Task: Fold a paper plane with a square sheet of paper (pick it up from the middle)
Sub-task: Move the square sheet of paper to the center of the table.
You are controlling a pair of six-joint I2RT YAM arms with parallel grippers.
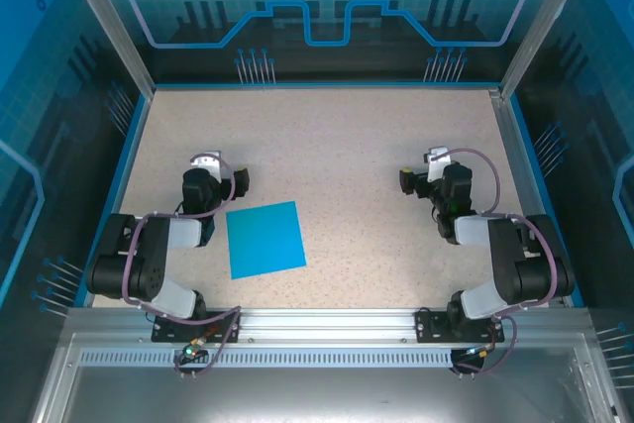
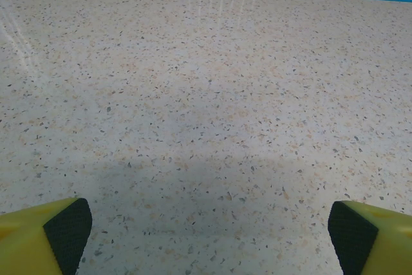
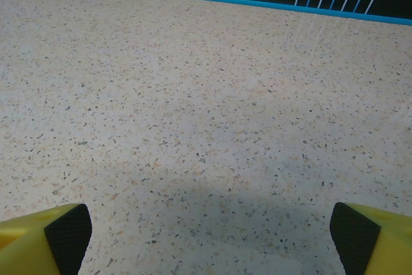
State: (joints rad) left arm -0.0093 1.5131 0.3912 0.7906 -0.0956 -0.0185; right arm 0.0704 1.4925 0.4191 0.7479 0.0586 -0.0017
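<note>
Plain blue sheet (image 1: 265, 239) on table (image 1: 357, 146)

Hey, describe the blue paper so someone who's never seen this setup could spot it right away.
Start at the speckled beige table, toward its near edge. Just right of the left arm lies the square sheet of paper, flat and slightly skewed. It is the one plain, bright blue thing lying on the tabletop.

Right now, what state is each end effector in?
Left end effector: open, holding nothing.
Right end effector: open, holding nothing.
</note>
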